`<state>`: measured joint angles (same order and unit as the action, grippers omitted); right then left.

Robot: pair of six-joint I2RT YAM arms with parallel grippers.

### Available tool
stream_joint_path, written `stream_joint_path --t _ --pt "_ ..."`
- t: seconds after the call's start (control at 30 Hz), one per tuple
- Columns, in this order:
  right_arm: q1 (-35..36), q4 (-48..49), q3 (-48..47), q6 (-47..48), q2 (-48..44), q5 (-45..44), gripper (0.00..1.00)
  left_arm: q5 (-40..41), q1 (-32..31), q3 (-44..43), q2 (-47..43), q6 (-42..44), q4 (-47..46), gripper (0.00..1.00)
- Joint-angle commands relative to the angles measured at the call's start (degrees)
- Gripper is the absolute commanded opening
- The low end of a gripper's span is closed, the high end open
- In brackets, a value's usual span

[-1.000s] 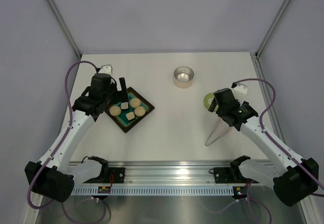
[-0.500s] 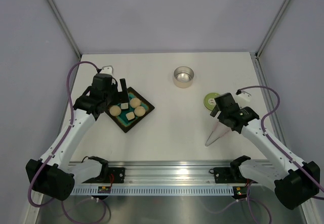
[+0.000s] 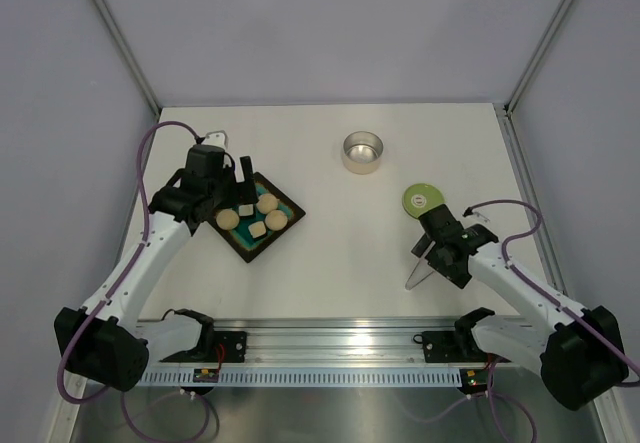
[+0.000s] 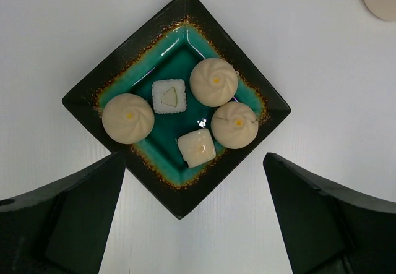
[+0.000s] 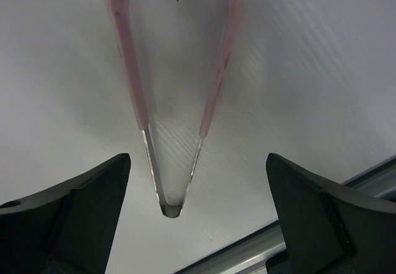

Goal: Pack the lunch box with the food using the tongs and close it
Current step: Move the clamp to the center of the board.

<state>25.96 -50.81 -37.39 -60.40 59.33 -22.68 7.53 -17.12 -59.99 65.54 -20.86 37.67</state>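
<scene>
one second has carried the right gripper [image 3: 438, 247] from the flat round light-green lid [image 3: 421, 199] to above the slim pale pink v-shaped tongs [image 5: 131, 70] lying on the worktop [image 3: 330, 253]; jaws wide, empty, so grasping seems next.

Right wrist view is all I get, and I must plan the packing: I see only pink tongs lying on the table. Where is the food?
Observer: On a dark square tray at the left of the table: three dough balls and two pale cubes.
Operator: And what do I fill?
Observer: The lunch box, a steel tin, stands open, apparently empty, at the far middle.
Operator: What closes it?
Observer: A green lid lies flat, apart from the lunch box, just beyond the tongs.
</scene>
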Motion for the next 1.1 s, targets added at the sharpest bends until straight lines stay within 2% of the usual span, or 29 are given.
stream_joint_path --t 0.0,0.3,0.43,0.77,0.9,1.07 --pt "0.67 7.81 1.44 0.44 3.59 3.34 0.99 -1.38 0.07 -0.92 -0.15 -0.41 -1.9 0.99" --pt "1.64 22.15 -0.05 12.31 17.91 8.17 0.99 -1.29 0.07 -0.22 -1.38 -0.85 -1.2 0.99" --pt "4.01 24.0 -4.26 16.27 22.75 8.79 1.0 -0.85 0.07 -0.13 -1.99 -0.76 -0.58 0.99" --pt "14.91 25.05 -15.51 28.75 36.01 10.02 0.99 -0.32 0.16 0.84 -2.96 -1.2 0.39 0.99" --pt "19.56 25.58 -19.47 36.03 38.75 10.9 0.99 0.12 0.08 0.92 -3.57 -0.94 0.74 0.99" --pt "20.36 28.48 -20.45 40.01 37.97 13.09 0.99 0.82 0.16 0.84 -4.1 -0.85 1.35 0.99"
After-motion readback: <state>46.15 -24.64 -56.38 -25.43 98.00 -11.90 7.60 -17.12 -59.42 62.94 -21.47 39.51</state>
